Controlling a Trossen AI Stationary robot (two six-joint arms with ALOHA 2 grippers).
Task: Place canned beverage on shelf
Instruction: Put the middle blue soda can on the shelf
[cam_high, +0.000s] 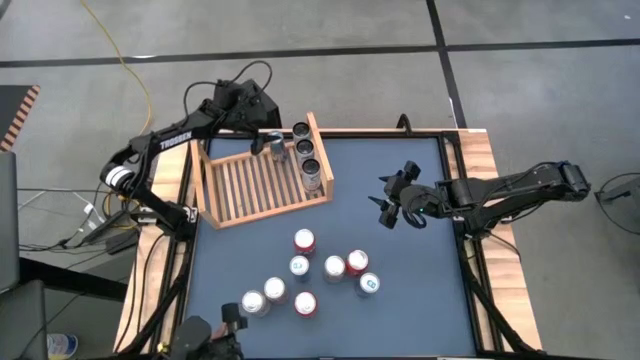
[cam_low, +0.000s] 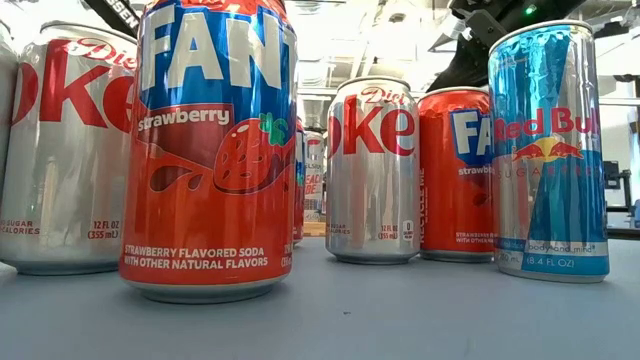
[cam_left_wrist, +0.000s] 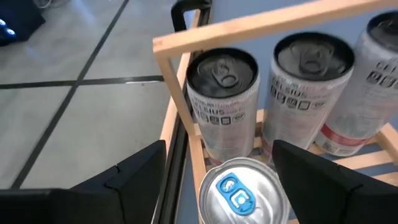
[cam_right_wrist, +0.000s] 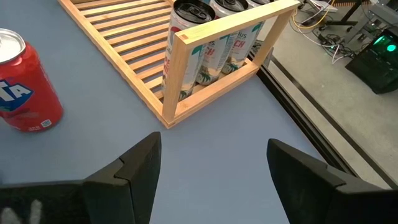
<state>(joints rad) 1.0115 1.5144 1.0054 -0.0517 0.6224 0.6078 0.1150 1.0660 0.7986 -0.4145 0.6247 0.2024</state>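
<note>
Near edge of the blue worktop (cam_high: 420, 200) — loose group of eight cans: silver Diet Coke cans (cam_high: 254, 302), red Fanta Strawberry cans (cam_high: 305, 303), two blue-topped Red Bull cans (cam_high: 369, 284). In the low view a Fanta Strawberry can (cam_low: 215, 150) stands closest, a Red Bull can (cam_low: 550, 150) off to one side, Diet Coke cans (cam_low: 372, 170) between and behind. One red can (cam_high: 304, 240) stands apart, nearest the shelf

Middle, right side: right hand (cam_high: 392, 203) hovers over bare worktop, fingers spread, nothing between them, pointing toward the shelf corner

Far left: light-wood slatted shelf (cam_high: 255, 185), set at a slight angle on the worktop. Three dark-topped cans (cam_high: 306, 148) stand in a row against its right side board; the rest of the slats are bare but for a silver can at the back

Farthest: left hand (cam_high: 268, 142) at the shelf's back edge, just beside the row of three. Fingers (cam_left_wrist: 124, 180) stand wide on either side of a silver can with a blue tab (cam_left_wrist: 239, 190); whether the pads touch it cannot be told — the can sits inside the shelf frame, just beside the endmost dark-topped can (cam_left_wrist: 221, 99)
</note>
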